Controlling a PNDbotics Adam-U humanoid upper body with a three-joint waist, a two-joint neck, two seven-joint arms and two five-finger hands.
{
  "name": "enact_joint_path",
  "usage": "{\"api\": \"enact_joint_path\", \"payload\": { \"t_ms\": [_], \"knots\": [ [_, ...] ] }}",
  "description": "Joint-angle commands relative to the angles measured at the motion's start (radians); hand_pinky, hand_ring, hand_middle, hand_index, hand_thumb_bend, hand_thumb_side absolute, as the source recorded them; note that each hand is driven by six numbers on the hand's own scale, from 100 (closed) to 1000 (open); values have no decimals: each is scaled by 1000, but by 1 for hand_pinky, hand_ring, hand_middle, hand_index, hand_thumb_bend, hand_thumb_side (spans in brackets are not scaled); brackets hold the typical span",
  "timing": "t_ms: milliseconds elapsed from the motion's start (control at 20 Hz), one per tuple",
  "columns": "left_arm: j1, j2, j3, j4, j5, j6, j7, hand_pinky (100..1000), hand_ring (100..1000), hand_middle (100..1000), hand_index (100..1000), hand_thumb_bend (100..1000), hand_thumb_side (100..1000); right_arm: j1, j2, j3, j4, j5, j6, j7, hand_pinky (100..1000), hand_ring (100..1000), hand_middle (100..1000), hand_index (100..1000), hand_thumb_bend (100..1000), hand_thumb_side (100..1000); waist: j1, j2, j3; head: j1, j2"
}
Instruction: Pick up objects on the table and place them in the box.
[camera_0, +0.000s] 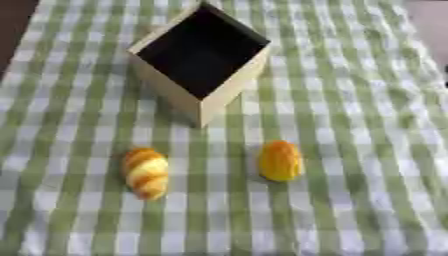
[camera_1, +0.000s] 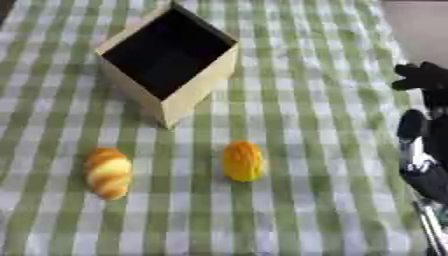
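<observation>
The right robot hand (camera_1: 426, 150) shows only at the right edge of the right eye view, a dark shape with silver parts raised beside the surface (camera_0: 350, 100); whether its fingers are spread or curled cannot be told, and it touches none of the objects. The left robot hand appears in neither view.

Nearest that hand, toward the middle of the green-and-white checked cloth (camera_0: 367, 210) covering the surface, lies an orange-yellow oval object (camera_0: 281, 160), rounded and egg-like, resting on its own. Well apart to its left lies a bread-like piece (camera_0: 145, 173), striped golden brown and pale yellow, its long side running toward the camera. The two sit roughly level with each other in the near half of the cloth.

Beyond them, in the far half and left of centre, stands an open box (camera_0: 229, 92) with pale tan walls and a dark inside. It is turned so that one corner points toward the two objects. Nothing can be made out within its dark interior, and both objects lie outside it, on the cloth.
</observation>
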Motion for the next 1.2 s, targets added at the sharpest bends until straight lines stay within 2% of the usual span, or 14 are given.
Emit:
{"api": "enact_joint_path", "payload": {
  "t_ms": [50,100,200,450,550,800,1050,1200],
  "knots": [
    [-2,18,6,-16,-4,-1,-5,766,718,785,862,100,658,3,-52,0,-16,9,-7,11,901,804,611,865,100,525,-1,-17,-3,8,-8],
    [-1,19,6,-16,-4,-1,-6,766,718,785,862,100,658,9,-72,2,-16,22,-8,17,900,806,613,868,100,521,-3,-19,-3,10,-6],
    [0,24,4,-16,-5,-1,-7,766,718,786,862,100,658,24,-114,12,-16,50,-14,31,897,815,621,875,100,448,-7,-21,-3,12,-4],
    [3,33,1,-16,-5,0,-11,767,717,786,862,100,657,55,-245,42,-16,131,-35,107,894,849,689,900,100,196,-17,-23,-1,13,-2],
    [4,35,-1,-16,-5,1,-13,767,717,787,862,100,657,56,-298,51,-16,164,-40,139,890,856,711,906,100,127,-20,-23,0,13,-1],
    [3,37,-7,-16,-2,4,-20,768,716,788,862,100,657,27,-427,103,-16,243,-61,185,885,866,750,910,100,100,-25,-23,3,9,0],
    [2,34,-12,-16,2,7,-26,768,715,788,862,100,657,-47,-555,157,-16,322,-43,144,885,878,778,921,100,100,-24,-22,7,7,6],
    [1,30,-15,-16,6,9,-32,768,714,789,862,100,658,-81,-622,185,-16,372,-32,137,893,887,782,921,100,130,-24,-21,9,7,11]
  ]
}}
